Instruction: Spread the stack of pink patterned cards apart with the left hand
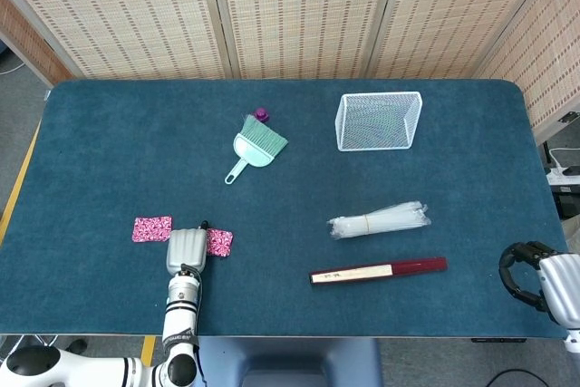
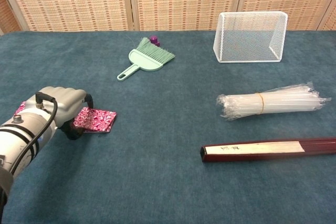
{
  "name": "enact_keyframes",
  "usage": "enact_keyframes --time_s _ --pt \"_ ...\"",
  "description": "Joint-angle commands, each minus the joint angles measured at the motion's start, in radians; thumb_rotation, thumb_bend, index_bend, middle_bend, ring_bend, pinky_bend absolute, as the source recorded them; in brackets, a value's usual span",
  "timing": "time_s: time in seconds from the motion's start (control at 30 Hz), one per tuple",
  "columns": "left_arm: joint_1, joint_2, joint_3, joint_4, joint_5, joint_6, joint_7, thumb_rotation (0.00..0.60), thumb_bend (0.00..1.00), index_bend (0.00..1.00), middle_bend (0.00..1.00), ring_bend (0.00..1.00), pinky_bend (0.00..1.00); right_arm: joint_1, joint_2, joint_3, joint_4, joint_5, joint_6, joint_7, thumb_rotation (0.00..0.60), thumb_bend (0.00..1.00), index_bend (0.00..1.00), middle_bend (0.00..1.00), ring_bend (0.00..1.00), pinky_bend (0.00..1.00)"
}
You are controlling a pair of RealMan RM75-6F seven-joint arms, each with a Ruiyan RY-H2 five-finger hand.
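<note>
While gripping the pink patterned cards [image 1: 218,242], left hand [image 1: 186,251] sits nearly level, fingers curled around the stack, covering its middle. Cards poking out both sides of that hand: one part [image 1: 151,228] to its left, one to its right. Right hand [image 1: 530,276] far right of the cards, at table [image 1: 109,151] edge, fingers curled in, holding nothing.

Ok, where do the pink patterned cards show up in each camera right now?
Head view: the pink patterned cards lie lower left on the table, showing either side of the left hand.
Chest view: cards at mid-left, partly under the same hand.
Shared landmark: the green dustpan brush, farther back on the table.
</note>
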Motion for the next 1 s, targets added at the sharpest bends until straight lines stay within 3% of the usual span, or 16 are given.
enact_keyframes --time_s 0.03,1.0 --pt "0.000 0.001 0.001 -0.004 0.006 0.002 -0.001 0.600 0.33 0.26 1.00 1.00 1.00 0.000 0.000 0.000 0.000 0.000 0.000 0.000 0.600 0.46 0.65 0.58 0.52 0.80" --pt "0.010 0.002 0.010 -0.007 0.043 -0.018 -0.023 0.600 0.33 0.22 1.00 1.00 1.00 0.000 0.001 0.000 -0.001 0.001 0.000 0.002 0.600 0.46 0.65 0.58 0.52 0.80"
